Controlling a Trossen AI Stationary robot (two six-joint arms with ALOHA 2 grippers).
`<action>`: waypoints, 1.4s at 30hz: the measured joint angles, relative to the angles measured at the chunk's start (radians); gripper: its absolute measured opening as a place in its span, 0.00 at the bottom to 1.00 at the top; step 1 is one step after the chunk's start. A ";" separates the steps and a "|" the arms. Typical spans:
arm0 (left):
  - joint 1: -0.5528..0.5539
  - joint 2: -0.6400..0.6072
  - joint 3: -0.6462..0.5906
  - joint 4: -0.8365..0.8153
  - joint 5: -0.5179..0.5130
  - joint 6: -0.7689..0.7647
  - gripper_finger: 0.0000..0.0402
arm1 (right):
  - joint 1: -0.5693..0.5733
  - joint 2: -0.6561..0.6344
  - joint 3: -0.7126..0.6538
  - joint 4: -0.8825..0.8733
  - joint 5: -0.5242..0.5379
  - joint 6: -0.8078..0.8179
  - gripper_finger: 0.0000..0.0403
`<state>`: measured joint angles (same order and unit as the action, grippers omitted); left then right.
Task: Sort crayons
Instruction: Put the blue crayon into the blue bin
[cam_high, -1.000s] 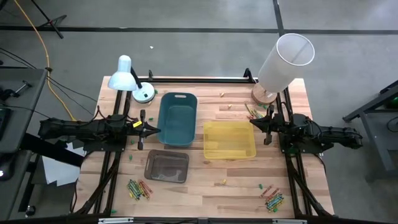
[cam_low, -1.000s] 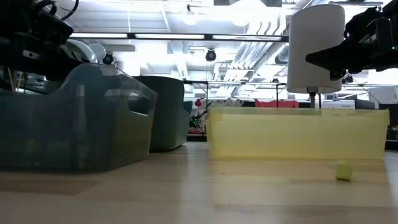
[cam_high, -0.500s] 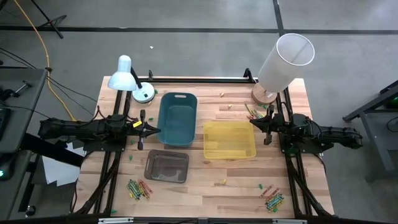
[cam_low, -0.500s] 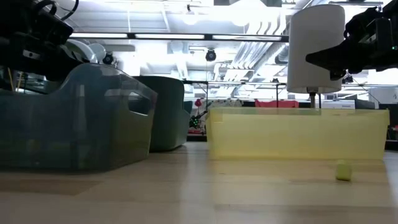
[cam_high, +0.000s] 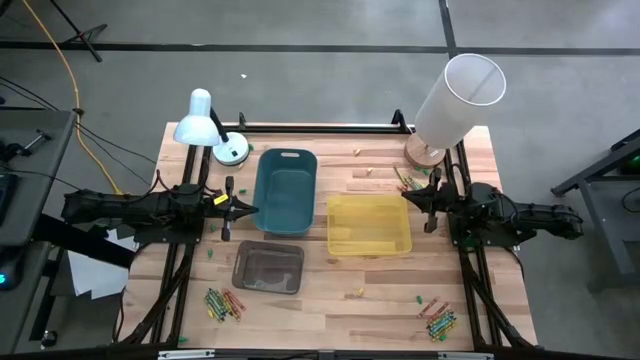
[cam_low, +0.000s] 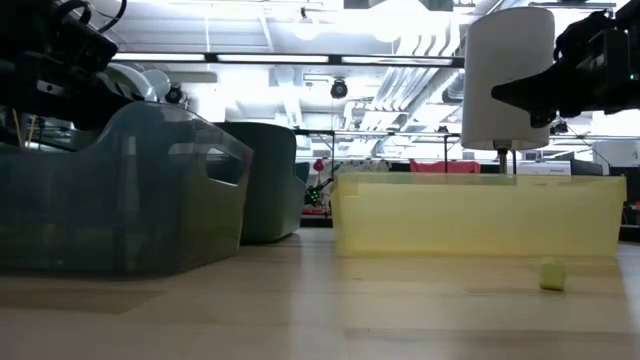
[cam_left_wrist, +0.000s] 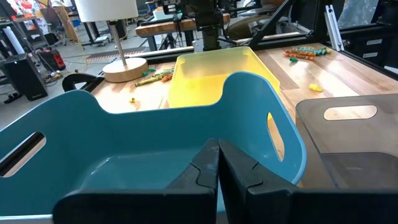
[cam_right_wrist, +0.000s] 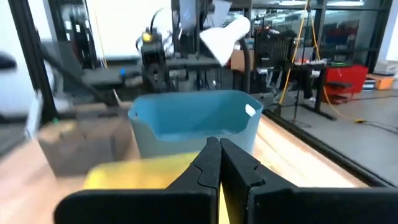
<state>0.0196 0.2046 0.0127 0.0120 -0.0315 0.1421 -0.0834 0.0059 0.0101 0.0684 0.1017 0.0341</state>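
Nothing is seen to have changed over the last second: both arms are held exactly where they were, and no crayon has been shifted. From this it is judged that sorting has not yet been started.

The left claw (cam_high: 243, 209) is kept clenched and empty at the left edge of the blue bin (cam_high: 285, 190), above its rim; in the left wrist view its fingers are seen pressed together over that bin's wall. The right claw (cam_high: 410, 199) is likewise clenched on nothing, poised at the right edge of the yellow bin (cam_high: 369, 224).

The crayons are left lying on the wooden worktop (cam_high: 330, 300) in three loose clusters: one near the front left corner (cam_high: 223, 303), one near the front right corner (cam_high: 438, 318), and a smaller one beside the base of the white floor-style lamp (cam_high: 410, 178) at the back right. None is seen inside the blue bin, the yellow bin or the grey bin (cam_high: 268, 267). Small green bits are scattered apart from them.

For the task, each claw would have to be released and carried to a cluster before anything could be sorted.
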 joint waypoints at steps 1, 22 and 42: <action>0.000 0.000 0.000 0.000 0.000 0.000 0.00 | 0.000 0.000 0.000 0.036 0.000 0.029 0.00; 0.000 0.000 0.000 0.000 0.000 0.000 0.00 | -0.065 0.536 0.385 -0.362 0.291 0.347 0.23; 0.000 0.000 0.000 0.000 0.000 0.000 0.00 | -0.081 0.938 0.536 -1.137 0.085 0.910 0.33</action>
<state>0.0196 0.2044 0.0128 0.0120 -0.0315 0.1421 -0.1642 0.9441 0.5463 -1.0683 0.1870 0.9445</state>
